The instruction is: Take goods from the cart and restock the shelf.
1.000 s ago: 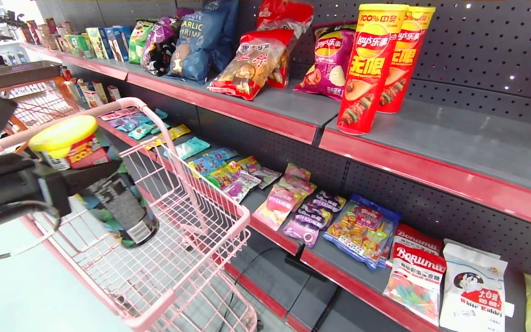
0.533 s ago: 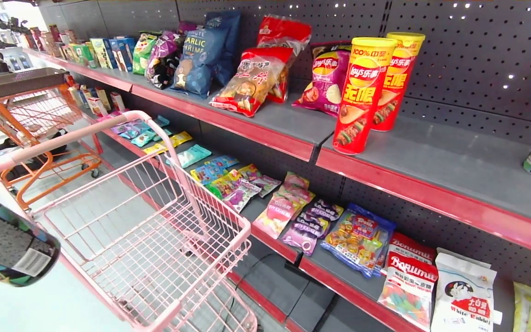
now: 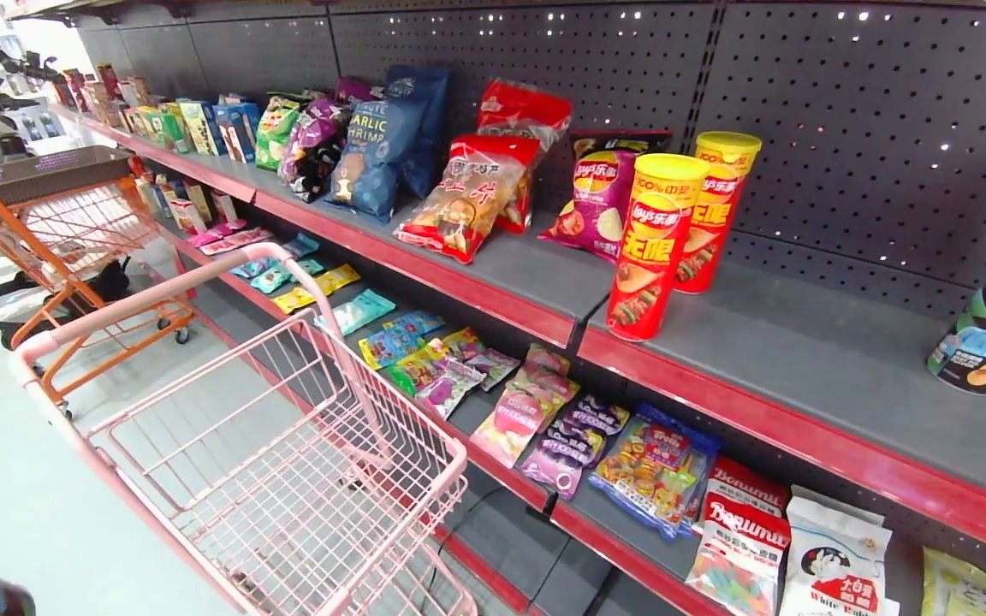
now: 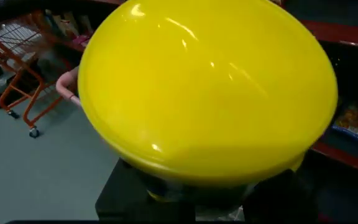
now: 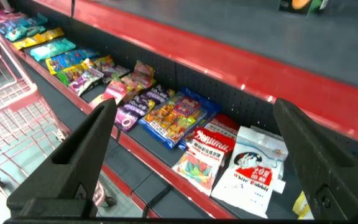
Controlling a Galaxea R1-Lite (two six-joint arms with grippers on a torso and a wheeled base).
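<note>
"Where is the light coming from?"

"From above. It is glaring off the top of the yellow-lidded can (image 4: 207, 87), glinting along the red shelf edge (image 3: 801, 428) and sparkling through the pegboard (image 3: 844, 128) holes."

"Any shade?"

"The lower shelf (image 3: 630, 535) is lying dimmer, and straight lines are bowing near the head view's edges."

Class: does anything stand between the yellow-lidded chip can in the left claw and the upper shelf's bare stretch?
Yes: the pink cart stands between the chip can and the upper shelf. The stretch itself lies bare beside the red cans.
</note>
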